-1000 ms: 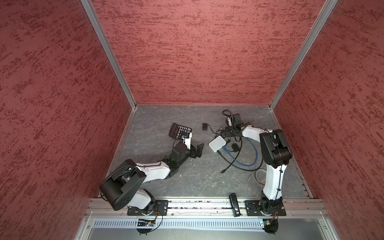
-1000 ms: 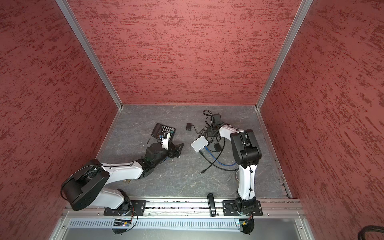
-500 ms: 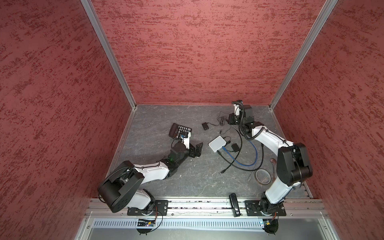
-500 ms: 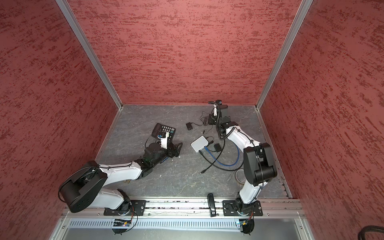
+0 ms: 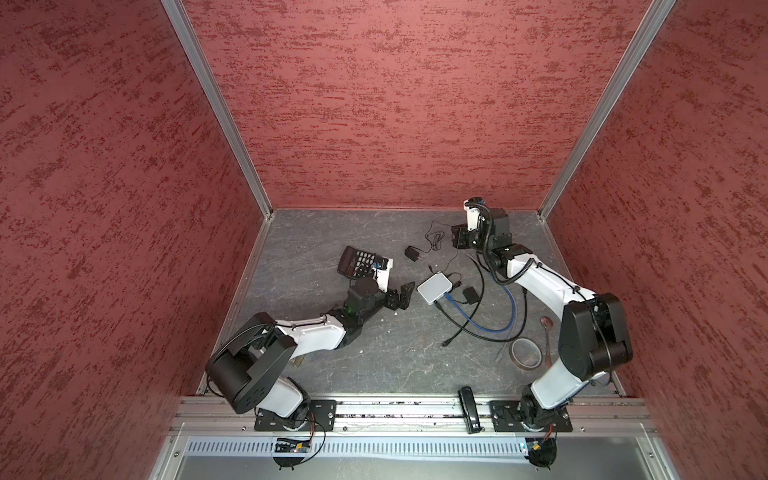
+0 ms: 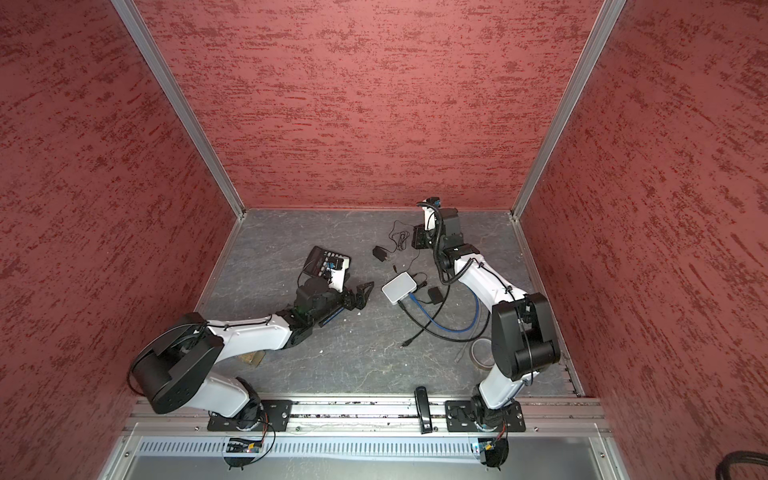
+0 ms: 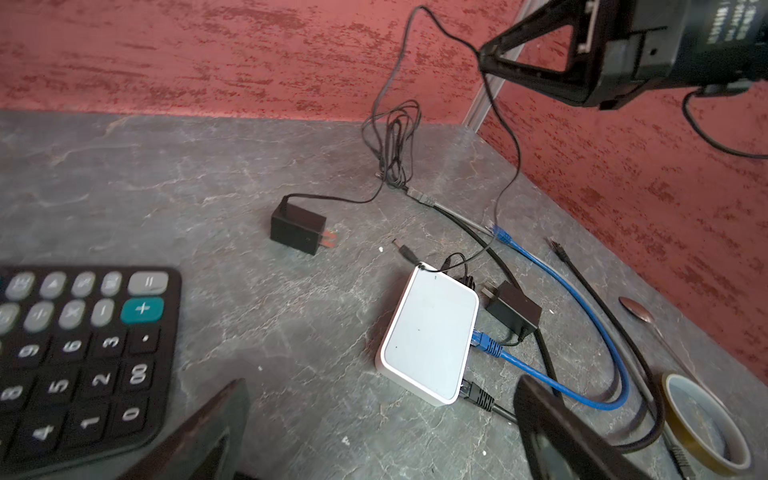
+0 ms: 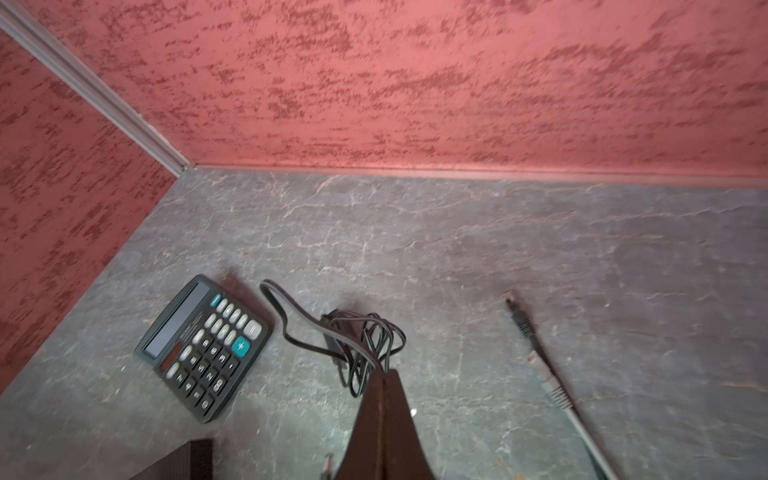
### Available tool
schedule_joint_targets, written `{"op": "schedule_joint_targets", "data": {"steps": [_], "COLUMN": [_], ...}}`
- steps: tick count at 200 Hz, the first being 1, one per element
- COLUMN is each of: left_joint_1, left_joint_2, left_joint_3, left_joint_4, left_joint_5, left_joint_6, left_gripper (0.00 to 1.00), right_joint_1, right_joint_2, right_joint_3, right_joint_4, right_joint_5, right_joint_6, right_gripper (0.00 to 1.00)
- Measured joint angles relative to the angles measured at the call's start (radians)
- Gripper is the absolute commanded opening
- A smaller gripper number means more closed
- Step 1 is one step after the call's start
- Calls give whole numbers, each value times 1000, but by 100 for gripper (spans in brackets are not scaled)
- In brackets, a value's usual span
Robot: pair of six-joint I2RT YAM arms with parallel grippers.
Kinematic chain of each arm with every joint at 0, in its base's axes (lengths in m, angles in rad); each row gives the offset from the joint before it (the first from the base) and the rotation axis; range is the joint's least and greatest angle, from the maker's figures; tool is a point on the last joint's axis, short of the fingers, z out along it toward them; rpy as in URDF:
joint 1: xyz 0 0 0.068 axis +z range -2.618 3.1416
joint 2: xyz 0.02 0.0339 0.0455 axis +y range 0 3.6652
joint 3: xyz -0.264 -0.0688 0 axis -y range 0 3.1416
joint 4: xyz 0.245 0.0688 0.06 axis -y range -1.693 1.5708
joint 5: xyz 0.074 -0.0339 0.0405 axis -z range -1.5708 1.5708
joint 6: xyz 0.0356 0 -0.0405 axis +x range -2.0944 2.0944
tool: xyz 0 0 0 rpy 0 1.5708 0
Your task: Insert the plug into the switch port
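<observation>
Right gripper point(image 8: 384, 376), clamped on thin black cord point(image 7: 505, 137), has risen almost straight up from the tabletop. Plug point(image 7: 404, 250) lies just beside switch point(image 7: 430, 340), mid-tabletop, uninserted. Left gripper point(image 5: 402, 296) gapes wide, empty. Judgement: regrasp nearer the plug needed.

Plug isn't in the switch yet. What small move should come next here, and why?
Probably lower the right gripper toward the switch and regrip nearer the plug. It is shut on the thin black cable, raised and well away from the plug, which lies loose beside the switch's corner, uninserted.
</observation>
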Motion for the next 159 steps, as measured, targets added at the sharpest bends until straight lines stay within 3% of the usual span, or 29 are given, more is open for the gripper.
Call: {"op": "schedule_joint_targets", "data": {"steps": [70, 159], "left_joint_1": [-92, -96], "left_joint_2": [122, 279], "left_joint_3": [190, 328], "left_joint_4": [-109, -187], "left_joint_5": [64, 104], "left_joint_6": [352, 449], "left_gripper": [100, 94], "right_joint_1": [9, 9], "right_joint_2": [-2, -60], "right_joint_3": [-13, -16], "right_joint_4": [-41, -64], "right_joint_5": [-63, -127], "right_joint_6": [17, 29], "right_gripper": [0, 0]}}
